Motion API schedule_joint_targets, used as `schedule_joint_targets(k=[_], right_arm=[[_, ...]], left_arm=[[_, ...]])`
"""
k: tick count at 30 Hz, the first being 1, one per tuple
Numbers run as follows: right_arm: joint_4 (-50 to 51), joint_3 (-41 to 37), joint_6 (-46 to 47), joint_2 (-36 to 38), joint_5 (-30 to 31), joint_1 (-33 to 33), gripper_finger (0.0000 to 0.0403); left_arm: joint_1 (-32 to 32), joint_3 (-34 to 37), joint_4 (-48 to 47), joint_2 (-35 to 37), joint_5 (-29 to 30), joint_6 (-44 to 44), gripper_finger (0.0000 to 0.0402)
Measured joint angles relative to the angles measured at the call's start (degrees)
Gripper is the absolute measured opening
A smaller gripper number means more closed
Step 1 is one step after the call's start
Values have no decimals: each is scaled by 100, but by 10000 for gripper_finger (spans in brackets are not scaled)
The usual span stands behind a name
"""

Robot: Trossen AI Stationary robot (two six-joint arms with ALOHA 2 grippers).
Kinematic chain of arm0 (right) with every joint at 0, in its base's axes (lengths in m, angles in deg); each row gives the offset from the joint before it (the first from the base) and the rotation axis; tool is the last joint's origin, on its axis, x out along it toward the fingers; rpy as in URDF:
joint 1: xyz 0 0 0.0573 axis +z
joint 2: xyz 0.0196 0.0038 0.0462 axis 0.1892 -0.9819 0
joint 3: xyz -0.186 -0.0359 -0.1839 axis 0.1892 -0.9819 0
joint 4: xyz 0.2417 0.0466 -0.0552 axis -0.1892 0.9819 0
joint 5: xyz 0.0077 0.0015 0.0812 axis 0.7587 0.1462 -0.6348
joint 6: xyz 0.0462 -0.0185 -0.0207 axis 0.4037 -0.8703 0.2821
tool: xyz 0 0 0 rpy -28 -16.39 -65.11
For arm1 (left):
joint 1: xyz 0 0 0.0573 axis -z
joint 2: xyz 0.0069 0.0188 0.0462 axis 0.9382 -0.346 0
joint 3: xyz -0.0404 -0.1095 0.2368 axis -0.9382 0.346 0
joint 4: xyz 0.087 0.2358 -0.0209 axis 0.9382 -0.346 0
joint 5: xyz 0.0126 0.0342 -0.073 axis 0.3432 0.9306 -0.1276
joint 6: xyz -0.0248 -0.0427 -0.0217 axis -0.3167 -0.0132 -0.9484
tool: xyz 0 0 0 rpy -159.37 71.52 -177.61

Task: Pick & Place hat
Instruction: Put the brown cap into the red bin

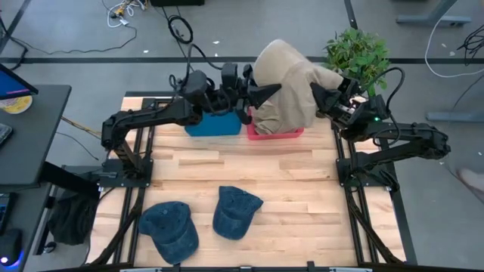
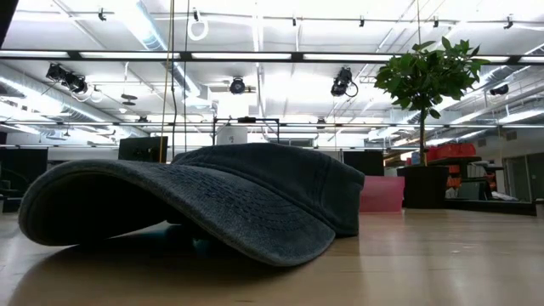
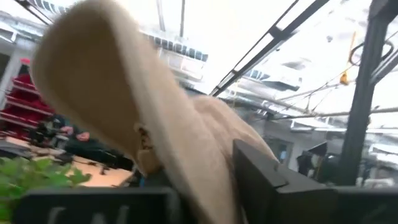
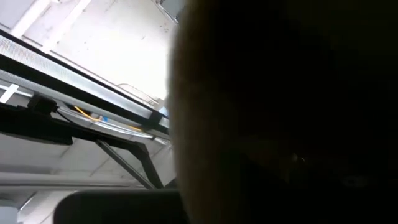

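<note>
Tan hat (image 1: 291, 87), soft and crumpled, is hanging above the pink bin (image 1: 274, 134), between 2 grippers: right gripper (image 1: 321, 98) is clamping its side; left gripper (image 1: 261, 92) jaws are parting slightly around its brim.

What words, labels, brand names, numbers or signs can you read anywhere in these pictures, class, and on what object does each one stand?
None can be read.
Tan hat, held between the left gripper and the right gripper above the pink bin: no lettering shows.
The two dark blue hats on the table: no lettering shows.
Blue bin: plain.
Room beyond the table, low view: any signs are too small to read.
</note>
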Motion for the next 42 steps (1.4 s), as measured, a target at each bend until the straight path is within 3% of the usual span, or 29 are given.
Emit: schedule_joint_targets(k=[6, 10, 13, 18, 24, 42], right_arm=[[230, -7, -47, 298, -4, -92, 3], [1306, -7, -50, 744, 206, -255, 2], [2328, -7, 86, 1007, 389, -382, 1], [3772, -7, 374, 1118, 448, -729, 1], [4709, -10, 673, 866, 197, -1058, 0], [5092, -9, 934, -580, -2450, -2838, 0]], left_arm=[[-139, 0, -891, 441, -13, 23, 194], [-230, 0, -2023, 900, -4, -15, 250], [-240, -2, -2849, 1267, 81, 2, 270], [-109, -2, -4144, 1759, 64, 309, 269], [303, -11, -5004, 2391, 52, 1478, 245], [824, -4, -6385, 3000, 59, 2086, 195]])
